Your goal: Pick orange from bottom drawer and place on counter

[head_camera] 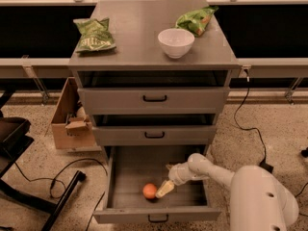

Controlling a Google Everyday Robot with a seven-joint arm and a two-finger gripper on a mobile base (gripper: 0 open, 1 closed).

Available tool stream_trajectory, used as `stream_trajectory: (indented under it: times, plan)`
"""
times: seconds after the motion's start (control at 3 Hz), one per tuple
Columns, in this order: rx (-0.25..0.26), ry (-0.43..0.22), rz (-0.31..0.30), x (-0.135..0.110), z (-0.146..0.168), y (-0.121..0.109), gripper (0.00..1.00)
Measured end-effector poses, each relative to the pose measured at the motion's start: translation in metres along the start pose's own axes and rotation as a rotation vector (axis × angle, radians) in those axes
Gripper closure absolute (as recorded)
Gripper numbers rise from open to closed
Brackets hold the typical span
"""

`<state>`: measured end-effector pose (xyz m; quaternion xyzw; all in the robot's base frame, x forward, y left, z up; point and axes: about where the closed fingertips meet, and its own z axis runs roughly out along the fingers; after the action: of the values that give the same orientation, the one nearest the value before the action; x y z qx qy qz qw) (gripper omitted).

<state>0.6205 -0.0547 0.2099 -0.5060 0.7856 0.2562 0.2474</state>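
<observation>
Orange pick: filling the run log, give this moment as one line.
phase: reach | claw: inside open bottom drawer, beside orange | orange: on drawer floor, not lifted

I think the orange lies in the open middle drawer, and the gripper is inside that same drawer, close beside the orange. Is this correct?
Not quite. The camera view shows the orange in the open bottom drawer, not in the middle drawer above it. The rest holds: the gripper is inside that same drawer, close beside the orange.
</observation>
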Motion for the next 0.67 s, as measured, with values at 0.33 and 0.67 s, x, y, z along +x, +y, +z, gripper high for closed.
stream_trajectory:
  times: [0.33, 0.67]
  plan:
    - [-0.062, -0.057, 0.002, 0.013, 0.050, 0.007, 0.00]
    - [-0.095, -0.075, -0.001, 0.018, 0.074, 0.008, 0.00]
